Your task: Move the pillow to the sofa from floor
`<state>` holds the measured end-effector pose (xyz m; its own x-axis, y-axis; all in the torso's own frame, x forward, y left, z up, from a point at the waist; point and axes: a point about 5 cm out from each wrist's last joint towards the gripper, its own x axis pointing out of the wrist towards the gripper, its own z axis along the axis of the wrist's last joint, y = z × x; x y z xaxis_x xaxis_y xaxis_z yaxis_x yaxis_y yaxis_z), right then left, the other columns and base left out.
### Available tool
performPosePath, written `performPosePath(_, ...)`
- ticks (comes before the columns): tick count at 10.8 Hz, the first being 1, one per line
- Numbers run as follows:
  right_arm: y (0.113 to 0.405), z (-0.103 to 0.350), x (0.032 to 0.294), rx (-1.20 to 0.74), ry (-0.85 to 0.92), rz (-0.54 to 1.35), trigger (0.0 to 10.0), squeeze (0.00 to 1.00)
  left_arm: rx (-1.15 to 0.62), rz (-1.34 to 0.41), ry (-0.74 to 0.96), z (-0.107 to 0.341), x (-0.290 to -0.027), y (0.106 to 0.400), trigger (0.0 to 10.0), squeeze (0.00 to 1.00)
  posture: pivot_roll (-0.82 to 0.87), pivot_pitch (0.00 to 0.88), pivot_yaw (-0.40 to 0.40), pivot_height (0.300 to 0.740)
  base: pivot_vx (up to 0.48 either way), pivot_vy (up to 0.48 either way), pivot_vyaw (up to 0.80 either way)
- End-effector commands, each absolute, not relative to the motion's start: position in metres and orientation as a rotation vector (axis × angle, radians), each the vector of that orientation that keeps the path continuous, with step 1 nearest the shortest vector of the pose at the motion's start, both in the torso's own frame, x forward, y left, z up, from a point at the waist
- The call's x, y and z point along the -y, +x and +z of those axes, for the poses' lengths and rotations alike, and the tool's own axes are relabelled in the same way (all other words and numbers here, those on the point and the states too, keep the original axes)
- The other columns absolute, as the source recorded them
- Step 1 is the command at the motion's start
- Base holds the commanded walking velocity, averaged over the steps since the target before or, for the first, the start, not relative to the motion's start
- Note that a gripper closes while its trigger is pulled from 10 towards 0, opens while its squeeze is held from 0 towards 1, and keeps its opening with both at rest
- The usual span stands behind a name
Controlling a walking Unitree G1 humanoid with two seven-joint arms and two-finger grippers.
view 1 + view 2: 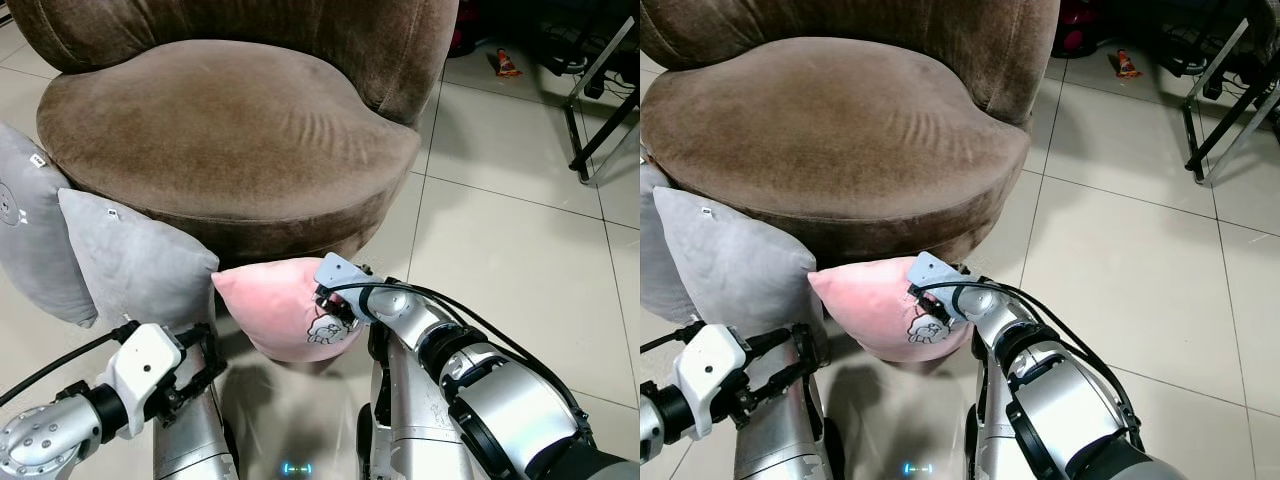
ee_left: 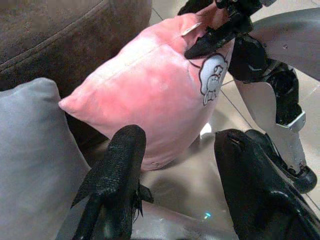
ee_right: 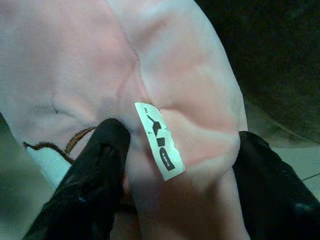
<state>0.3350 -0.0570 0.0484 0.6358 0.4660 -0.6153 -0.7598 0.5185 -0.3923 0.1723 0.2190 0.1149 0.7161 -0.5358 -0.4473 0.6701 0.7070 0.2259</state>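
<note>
One pink pillow [image 1: 285,305], lifted near sofa [image 1: 230,130] front edge, pinched at right corner by right gripper [image 1: 335,305]. Left gripper [image 1: 200,365] w/ fingers spread, holding nothing, near-left. Grey cushions [image 1: 130,265] left.

The pillow [image 1: 285,310] sits before the sofa [image 1: 230,130], with the right gripper [image 1: 335,310] at its right edge. Two cushions [image 1: 135,265] lean against the sofa's left, and the left gripper [image 1: 205,362] is before them.

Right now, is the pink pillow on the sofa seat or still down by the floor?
Still down: the pink pillow hangs below the brown sofa seat, pinched by the right tool.
</note>
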Motion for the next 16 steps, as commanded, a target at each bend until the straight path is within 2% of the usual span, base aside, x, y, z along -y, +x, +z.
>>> performPosePath(1, 0.330, 0.041, 0.059, -0.513, -0.691, 0.776, 0.0, 0.00, -0.380, -0.715, 0.386, 0.114, -0.217, 0.170, 10.0, 0.00, 0.05, 0.162, -0.062, 0.448, 0.000, 0.000, 0.00)
performPosePath(11, 0.324, 0.033, 0.059, -0.525, -0.710, 0.784, 0.0, 0.00, -0.382, -0.772, 0.348, 0.106, -0.210, 0.176, 10.0, 0.00, 0.05, 0.098, -0.049, 0.448, 0.000, 0.000, 0.00)
performPosePath(14, 0.318, 0.027, 0.056, -0.517, -0.712, 0.792, 0.0, 0.00, -0.348, -0.729, 0.348, 0.105, -0.209, 0.185, 10.0, 0.00, 0.06, 0.027, -0.075, 0.448, 0.000, 0.000, 0.00)
performPosePath(16, 0.320, 0.028, 0.063, -0.470, -0.606, 0.719, 0.0, 0.00, -0.292, -0.626, 0.326, 0.104, -0.208, 0.192, 10.0, 0.00, 0.06, 0.000, -0.094, 0.448, 0.000, 0.000, 0.00)
